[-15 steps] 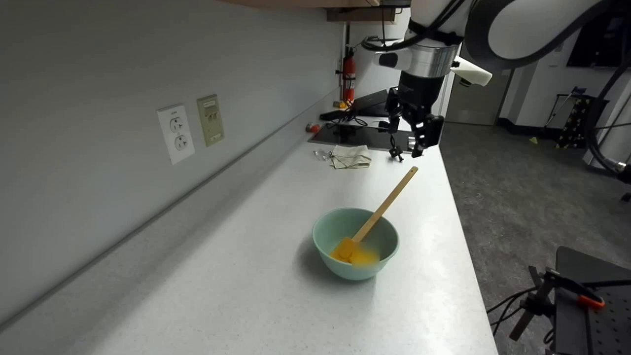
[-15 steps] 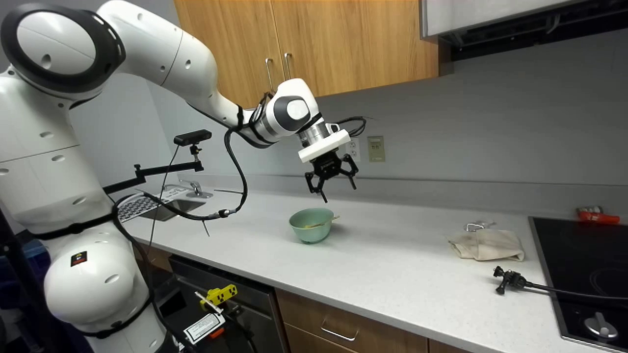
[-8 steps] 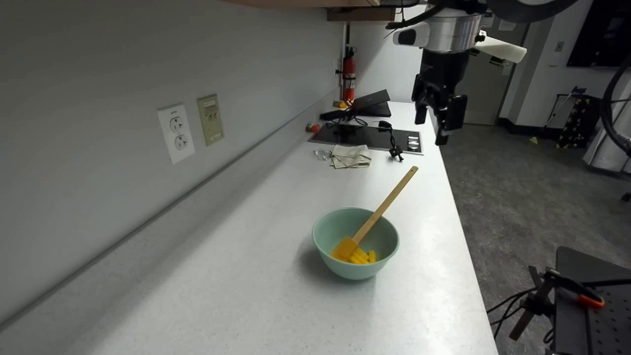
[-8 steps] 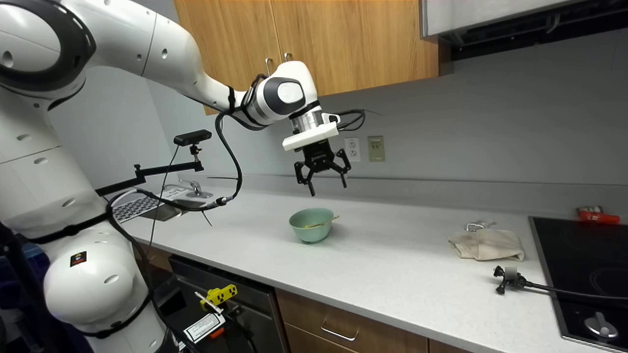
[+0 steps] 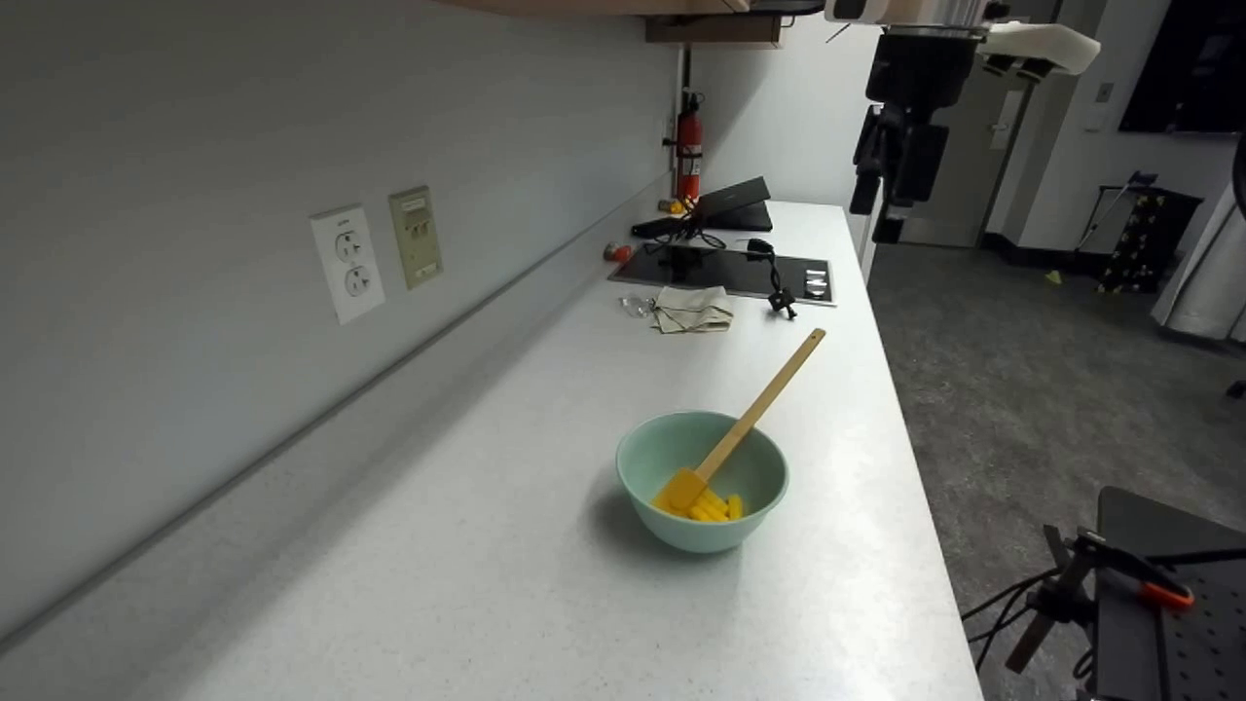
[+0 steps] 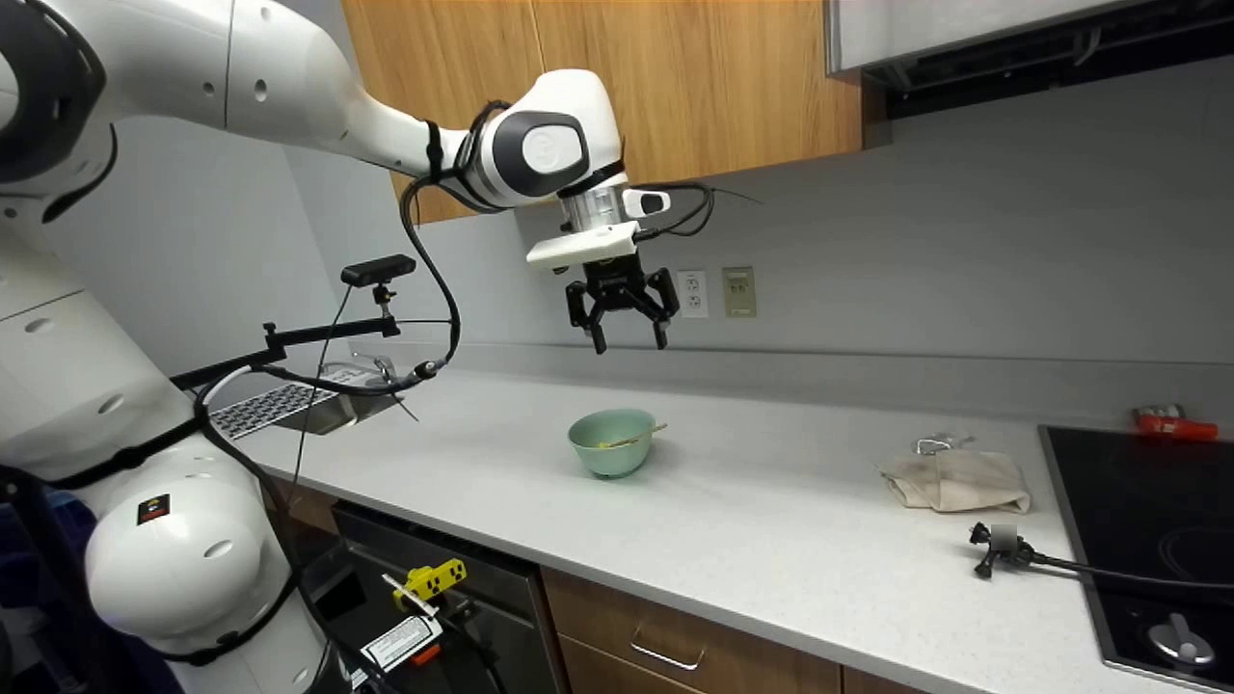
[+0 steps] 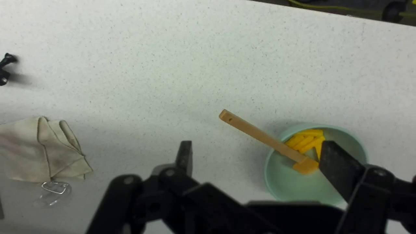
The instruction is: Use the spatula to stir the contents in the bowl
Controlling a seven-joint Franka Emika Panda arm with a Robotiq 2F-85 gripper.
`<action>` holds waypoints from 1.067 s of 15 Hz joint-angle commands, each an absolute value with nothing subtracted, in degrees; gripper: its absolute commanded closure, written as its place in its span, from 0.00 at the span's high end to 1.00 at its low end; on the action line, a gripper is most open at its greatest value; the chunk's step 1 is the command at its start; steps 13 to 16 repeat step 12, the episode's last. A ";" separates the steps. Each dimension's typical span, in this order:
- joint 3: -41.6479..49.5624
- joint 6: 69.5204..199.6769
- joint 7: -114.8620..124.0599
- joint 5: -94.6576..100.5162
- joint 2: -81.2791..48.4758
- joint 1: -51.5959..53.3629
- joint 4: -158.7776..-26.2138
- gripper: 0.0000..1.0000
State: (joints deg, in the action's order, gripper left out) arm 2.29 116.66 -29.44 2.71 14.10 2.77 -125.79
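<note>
While I hang well above the pale counter [image 5: 467,555], the fingers [image 7: 185,157] of my gripper [image 6: 630,341] stand wide apart. Lower down, the spatula [image 5: 759,405] rests in the mint-green bowl [image 5: 699,537], its orange-yellow head down inside and its light wooden handle leaning out across the rim. The yellow pieces [image 7: 305,142] lie in the bowl just beside the spatula; whether they touch it, I cannot tell. In the wrist view one of my fingers crosses in front of the bowl.

On the lower part of my white arm [image 6: 198,554] sits a dark sticker [image 6: 153,509] with a small coloured mark. Below the yellow power strip [image 6: 431,581], a white label [image 6: 401,645] carries lines of print too fine for me to make out. On the wall [image 5: 195,146], the beige plate [image 5: 416,239] beside the white outlet [image 5: 348,266] has a pale strip [image 5: 415,204] near its top, its marks illegible, and farther off the red fire extinguisher [image 5: 689,133] wears a whitish label [image 5: 690,167], blurred.
</note>
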 commanded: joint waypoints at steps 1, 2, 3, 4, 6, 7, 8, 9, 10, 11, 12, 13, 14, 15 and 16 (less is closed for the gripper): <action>4.05 116.99 -25.68 -2.90 16.89 2.25 -126.22 1.00; 4.47 116.69 -25.08 -3.59 16.84 2.12 -125.64 1.00; 3.83 116.56 -26.52 -1.11 15.44 2.58 -125.55 1.00; 4.19 116.65 -26.04 -1.72 15.78 2.47 -125.56 1.00; 4.44 116.65 -25.63 -1.91 16.03 2.33 -125.55 1.00; 4.43 116.65 -25.47 -1.92 16.02 2.32 -125.55 1.00; 4.43 116.64 -25.38 -1.92 16.02 2.32 -125.55 1.00; 4.43 116.65 -25.36 -1.92 16.02 2.31 -125.55 1.00; 4.43 116.65 -25.35 -1.93 16.02 2.31 -125.55 1.00; 4.43 116.65 -25.34 -1.93 16.02 2.31 -125.55 1.00; 4.43 116.65 -25.33 -1.93 16.02 2.31 -125.55 1.00; 4.43 116.65 -25.33 -1.93 16.02 2.31 -125.55 1.00; 4.43 116.65 -25.33 -1.93 16.02 2.31 -125.55 1.00; 4.43 116.65 -25.33 -1.93 16.02 2.31 -125.55 1.00; 4.43 116.65 -25.33 -1.93 16.02 2.31 -125.55 1.00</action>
